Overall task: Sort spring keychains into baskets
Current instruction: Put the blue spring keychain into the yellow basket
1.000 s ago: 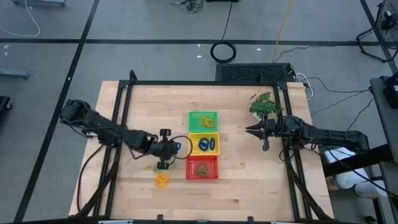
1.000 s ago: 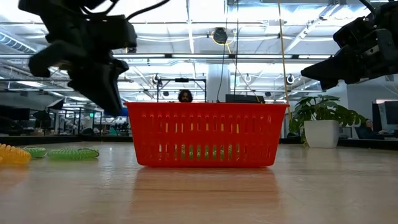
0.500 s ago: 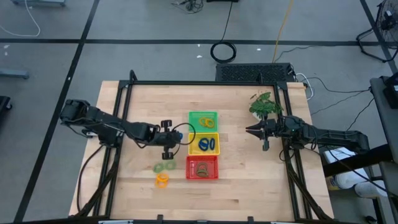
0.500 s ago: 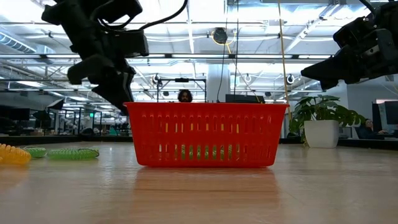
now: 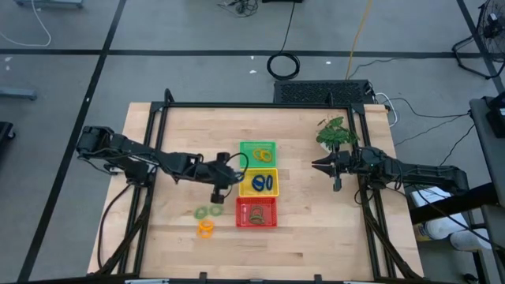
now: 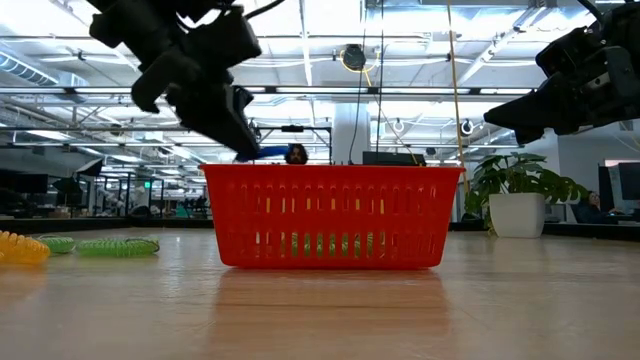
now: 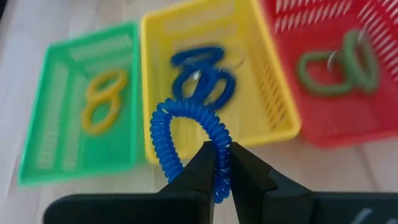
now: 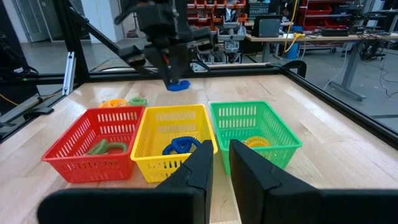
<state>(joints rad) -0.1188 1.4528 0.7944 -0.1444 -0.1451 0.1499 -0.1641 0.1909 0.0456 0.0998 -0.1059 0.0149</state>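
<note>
We have the left claw (image 7: 222,163) pinching a blue spring keychain (image 7: 186,140) by one side of its coil, held in the air just beside the yellow basket (image 5: 259,183), on its outer side; in the left wrist view the loop hangs in front of that basket's near wall. The yellow basket already holds blue keychains (image 7: 205,78), the green basket (image 5: 258,153) holds orange-yellow ones (image 7: 102,102), and the red basket (image 5: 257,212) holds green ones (image 7: 339,65); so we judge the blue loop belongs in the yellow basket, and the step in hand is the carry toward it.

Next we would need to bring the claw over the yellow basket's opening, clear of the wall shared with the green basket, and only then part the fingers; a release too soon would drop the coil on the worktop (image 5: 316,229) or let it hang on the rim.

Left on the worktop, well apart from the claw and near the red basket, lie two green keychains (image 5: 209,211) and two orange-yellow keychains (image 5: 206,228); these remain to be sorted.

The right claw (image 8: 221,163) waits above the worktop near a small plant (image 5: 334,132), its fingers close together with a narrow gap between them and nothing in it.
</note>
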